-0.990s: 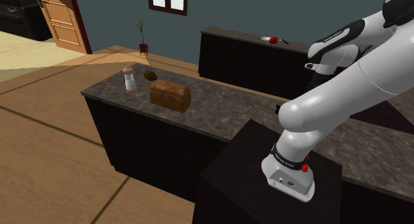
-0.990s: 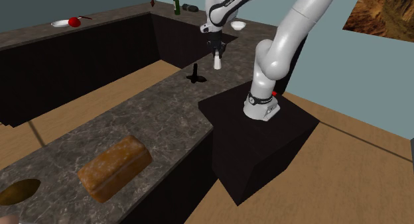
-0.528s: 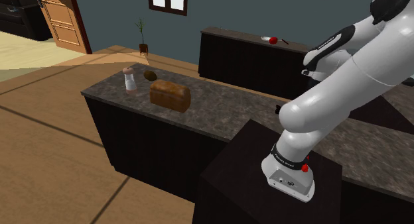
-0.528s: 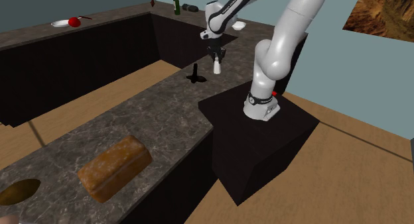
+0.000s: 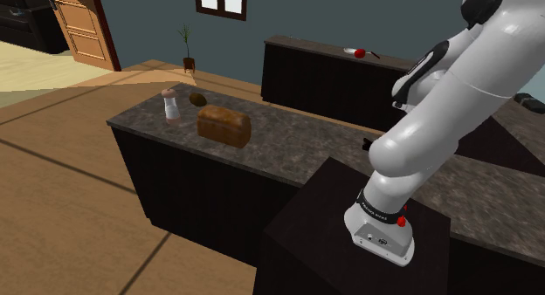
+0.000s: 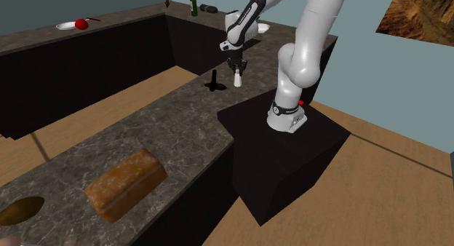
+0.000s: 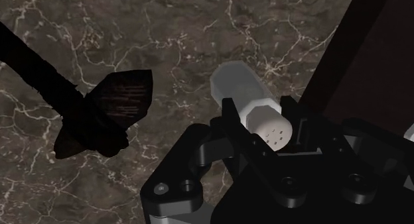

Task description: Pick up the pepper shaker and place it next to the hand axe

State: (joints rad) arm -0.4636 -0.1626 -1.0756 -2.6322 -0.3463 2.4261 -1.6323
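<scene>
Gripper point(image 6: 236, 67) clamping white shaker point(image 6: 236, 78), fingers point(image 7: 231, 118) squeezing both sides near perforated top. Shaker hanging upright, low over marble counter point(image 6: 145, 121), just beside dark axe point(image 6: 213, 83), not touching it. Contact w/ counter: can't tell. Loaf point(image 6: 124, 183) sitting well apart.

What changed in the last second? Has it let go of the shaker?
The gripper came down toward the counter, bringing the white pepper shaker lower, close beside the dark hand axe. Nothing was let go: the fingers stay clasped on the shaker. Whether it touches the counter I cannot tell. The hand axe and bread loaf have not moved.
</scene>
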